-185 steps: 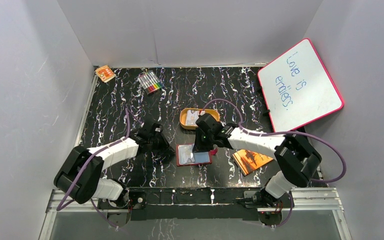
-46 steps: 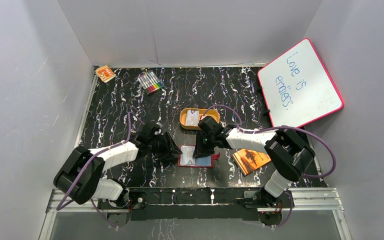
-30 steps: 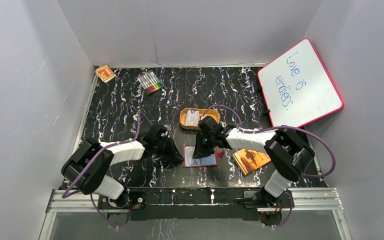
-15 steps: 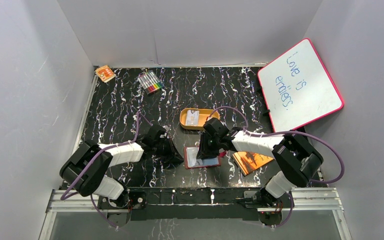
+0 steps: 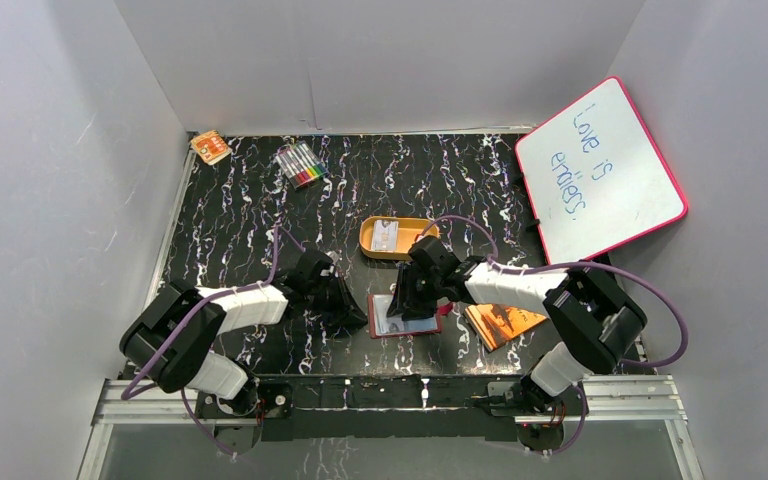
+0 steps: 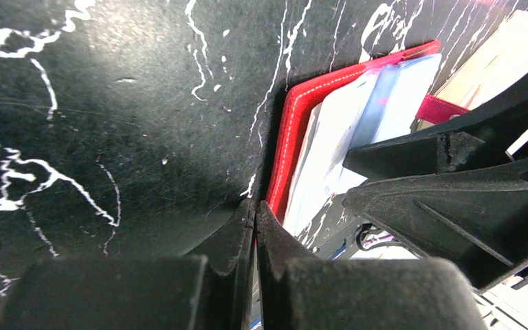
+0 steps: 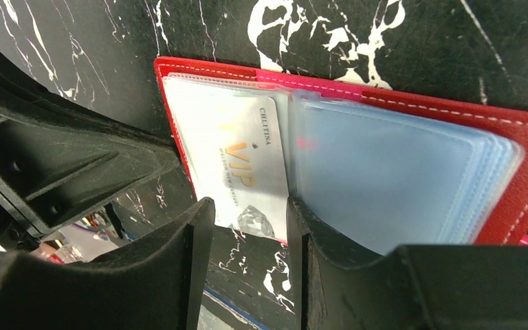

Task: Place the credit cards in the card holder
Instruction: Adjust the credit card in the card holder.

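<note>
The card holder (image 5: 406, 316) lies open near the table's front, red with clear plastic pockets (image 7: 399, 172). A pale credit card (image 7: 240, 161) with gold VIP print sits in its left pocket, the lower end sticking out. My right gripper (image 5: 412, 300) hovers over it. In the right wrist view the right gripper (image 7: 247, 214) is open, its fingers either side of the card's end, not pinching it. My left gripper (image 6: 256, 212) is shut on the left edge of the card holder (image 6: 290, 141), which is slightly raised. Another credit card (image 5: 385, 236) lies in the orange tin (image 5: 368, 238).
An orange booklet (image 5: 500, 322) lies just right of the holder. A whiteboard (image 5: 600, 165) leans at the back right. Coloured markers (image 5: 301, 164) and a small orange box (image 5: 210, 147) sit at the back left.
My right gripper's jaws have spread apart, letting go of the card now lodged in the holder. The holder and both grippers have shifted slightly to the right.
</note>
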